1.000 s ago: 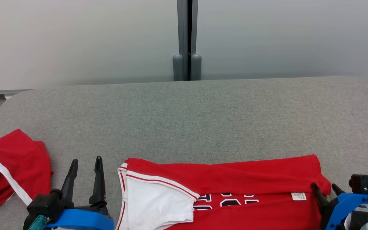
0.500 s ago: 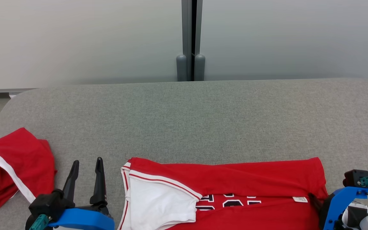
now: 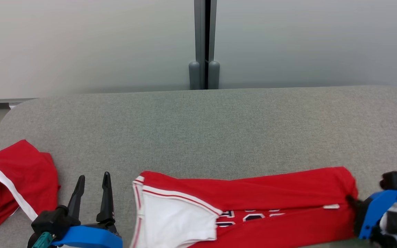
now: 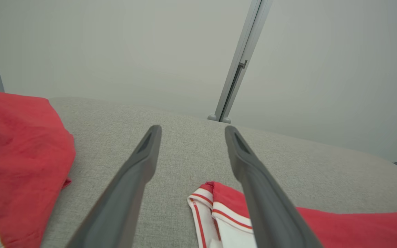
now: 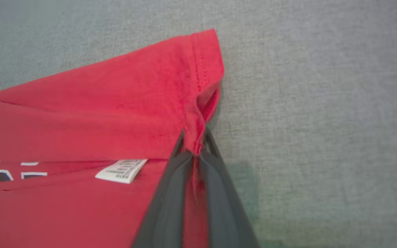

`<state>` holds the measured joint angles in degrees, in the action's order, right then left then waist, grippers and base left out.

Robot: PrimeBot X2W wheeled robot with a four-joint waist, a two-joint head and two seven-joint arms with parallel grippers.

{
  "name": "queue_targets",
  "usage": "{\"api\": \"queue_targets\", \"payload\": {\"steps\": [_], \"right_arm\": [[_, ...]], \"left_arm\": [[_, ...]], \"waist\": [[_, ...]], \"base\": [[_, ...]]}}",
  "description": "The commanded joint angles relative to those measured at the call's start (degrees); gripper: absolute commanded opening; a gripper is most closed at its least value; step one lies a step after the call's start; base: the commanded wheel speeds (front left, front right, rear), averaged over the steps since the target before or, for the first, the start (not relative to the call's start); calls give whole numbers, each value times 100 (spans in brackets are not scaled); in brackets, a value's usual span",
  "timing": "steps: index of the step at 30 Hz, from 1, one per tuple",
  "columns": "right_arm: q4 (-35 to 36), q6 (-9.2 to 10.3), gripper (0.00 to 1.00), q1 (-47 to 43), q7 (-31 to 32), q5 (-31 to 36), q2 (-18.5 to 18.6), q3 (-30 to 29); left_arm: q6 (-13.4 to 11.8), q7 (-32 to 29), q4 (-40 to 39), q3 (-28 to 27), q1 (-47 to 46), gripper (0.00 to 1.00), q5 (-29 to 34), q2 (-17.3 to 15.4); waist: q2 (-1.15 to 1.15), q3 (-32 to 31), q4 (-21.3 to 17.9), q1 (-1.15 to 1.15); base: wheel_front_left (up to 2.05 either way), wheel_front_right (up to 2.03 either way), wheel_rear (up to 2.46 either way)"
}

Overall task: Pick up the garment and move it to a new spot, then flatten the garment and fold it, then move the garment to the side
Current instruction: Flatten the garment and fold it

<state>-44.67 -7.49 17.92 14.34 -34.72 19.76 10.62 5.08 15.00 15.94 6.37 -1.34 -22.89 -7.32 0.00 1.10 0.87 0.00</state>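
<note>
The garment (image 3: 253,193) is a red jersey with white trim and dark numbers, lying stretched across the near edge of the grey cushion (image 3: 202,131). My right gripper (image 3: 352,201) is shut on its right hem. In the right wrist view the red hem (image 5: 198,113) is bunched and pinched between the gripper (image 5: 195,144) fingers, beside a white label (image 5: 121,170). My left gripper (image 3: 93,176) stands open just left of the jersey's white collar end, holding nothing. In the left wrist view the gripper (image 4: 192,129) points over the cushion, with the jersey's striped corner (image 4: 212,203) by its right finger.
A second red piece of clothing with a white stripe (image 3: 16,172) lies crumpled at the cushion's left edge, also at the left of the left wrist view (image 4: 12,144). Behind the cushion stands a pale wall with a grey post (image 3: 203,44).
My right gripper has shut on the jersey's right hem, and that end is now bunched and pulled slightly. The left gripper has stayed put. The camera shifted a little.
</note>
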Motion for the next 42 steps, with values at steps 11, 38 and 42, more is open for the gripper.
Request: {"api": "queue_targets", "payload": {"steps": [11, 38, 42], "right_arm": [[311, 0, 0, 212, -408, 793, 168, -962], [2993, -1, 0, -616, -32, 59, -1490, 933], [2466, -1, 0, -442, -193, -149, -1567, 1290]], "left_arm": [[94, 25, 124, -128, -23, 100, 95, 75], [199, 25, 416, -186, -249, 100, 186, 106], [211, 26, 455, -160, -271, 100, 192, 105]], "waist": [[0, -56, -14, 0], [0, -44, 924, 0], [0, -28, 1127, 0]], "base": [[0, 0, 0], [0, 0, 0], [0, 0, 0]]}}
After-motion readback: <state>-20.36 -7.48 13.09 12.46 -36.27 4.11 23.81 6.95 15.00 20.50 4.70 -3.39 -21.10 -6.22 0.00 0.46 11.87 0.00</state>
